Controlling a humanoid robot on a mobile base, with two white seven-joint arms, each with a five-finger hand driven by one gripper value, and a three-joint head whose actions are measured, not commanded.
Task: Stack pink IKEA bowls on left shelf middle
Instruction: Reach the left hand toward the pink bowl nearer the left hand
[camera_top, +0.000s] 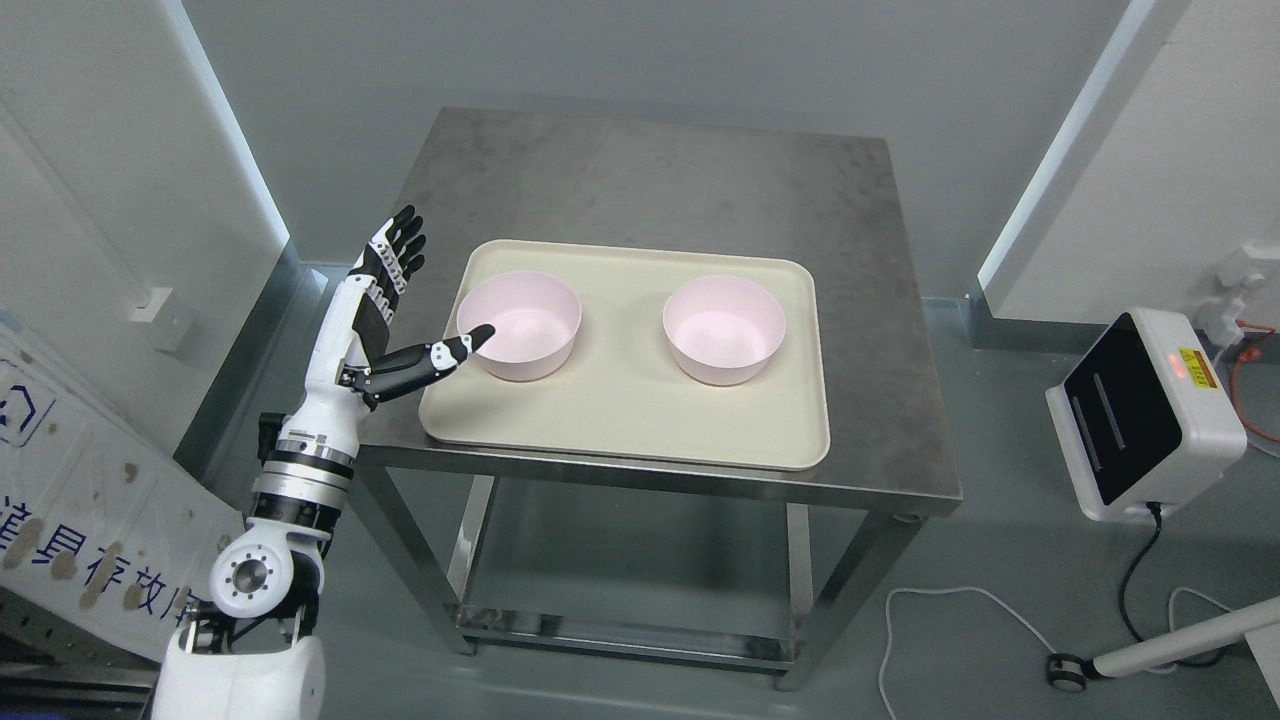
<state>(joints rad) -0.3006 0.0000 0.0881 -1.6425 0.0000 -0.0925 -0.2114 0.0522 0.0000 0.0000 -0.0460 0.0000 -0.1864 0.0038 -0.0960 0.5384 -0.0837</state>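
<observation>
Head view
Table: a steel table (650, 190) is seen from above, with a lower shelf beneath it.
Tray: a cream tray (620, 410) is laid on the front half of the table.
Left bowl: a pink bowl (520, 325) is set upright on the tray's left part, empty.
Right bowl: a second pink bowl (724, 330) is set upright on the tray's right part, well apart from the first, empty.
Left hand: the left hand (385, 320) is raised at the table's left edge, just beside the left bowl; the fingers (400, 250) are spread and pointed up and away, and nothing is held.
Thumb: the thumb (440, 355) is stretched toward the left bowl, its tip shown at the bowl's near-left rim; whether it touches cannot be told.
Right bowl and hand: the right bowl is kept far from the hand, across the tray.
Floor: a white box with a black panel (1140, 415) and cables are seen at the right.
</observation>
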